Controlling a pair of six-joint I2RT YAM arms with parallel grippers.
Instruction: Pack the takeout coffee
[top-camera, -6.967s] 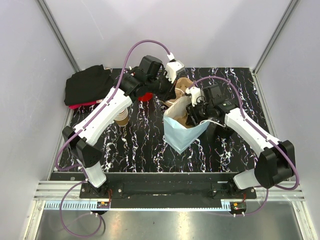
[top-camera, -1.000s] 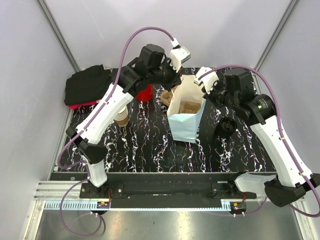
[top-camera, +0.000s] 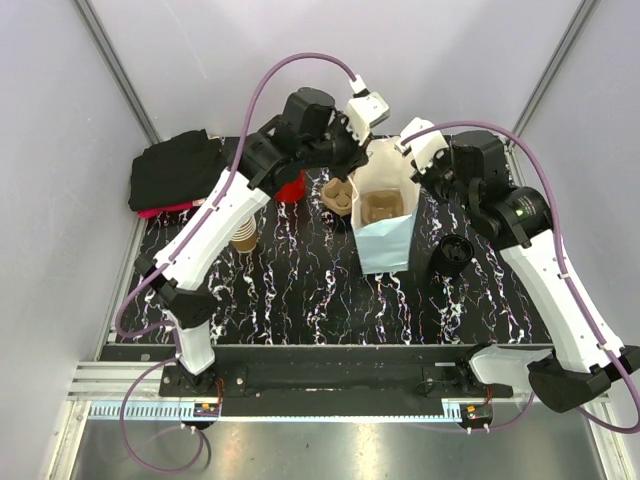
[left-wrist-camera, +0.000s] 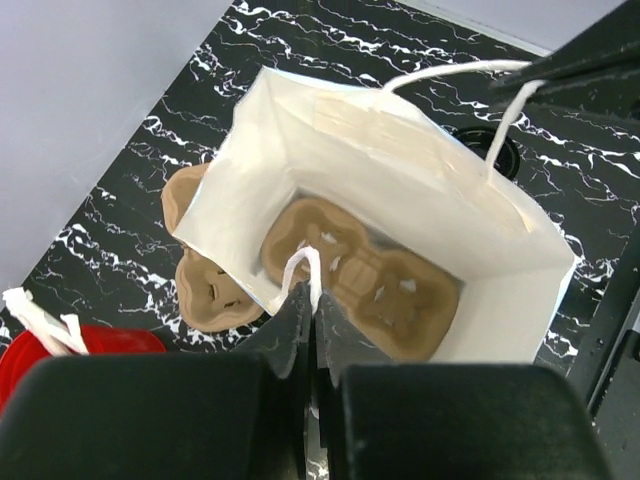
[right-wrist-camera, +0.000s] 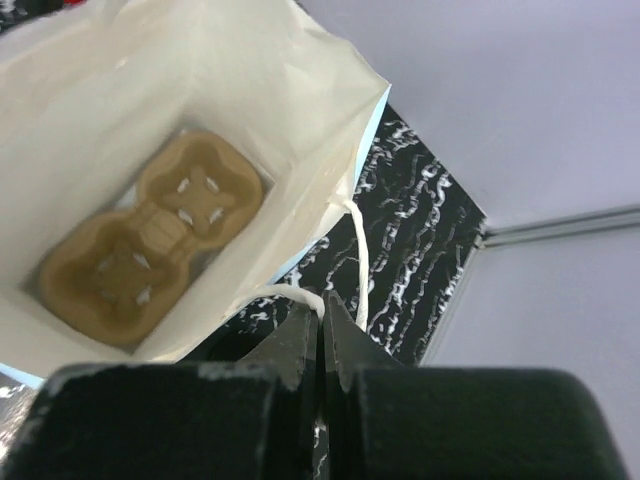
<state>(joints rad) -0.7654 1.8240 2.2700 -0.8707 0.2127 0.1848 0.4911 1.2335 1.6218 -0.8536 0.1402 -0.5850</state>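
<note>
1. Far to the left of the left pincer (left-wrist-camera: 308, 296), a black cloth (top-camera: 178, 170) lies bunched at the table's far corner.
2. Also left of that pincer, well apart from it and nearer the arm bases, the takeout coffee (top-camera: 243, 236) stands upright on the marbled table (top-camera: 300, 290), outside the bag.
3. Just left of the pincer sits a red cup (top-camera: 291, 187) holding white utensils (left-wrist-camera: 35, 318). A loose carrier (top-camera: 337, 195) lies between it and the bag.
4. The left pincer is pinched together on one white handle (left-wrist-camera: 302, 262).
5. Between the two pincers the paper bag (top-camera: 386, 240) hangs open and upright, with a second carrier (left-wrist-camera: 362, 278) flat on its floor.
6. The right pincer (right-wrist-camera: 322, 318) is clamped on the other handle (right-wrist-camera: 357, 250).
7. On the near side of the right pincer, a black round object (top-camera: 450, 252) rests just beside the bag.
</note>
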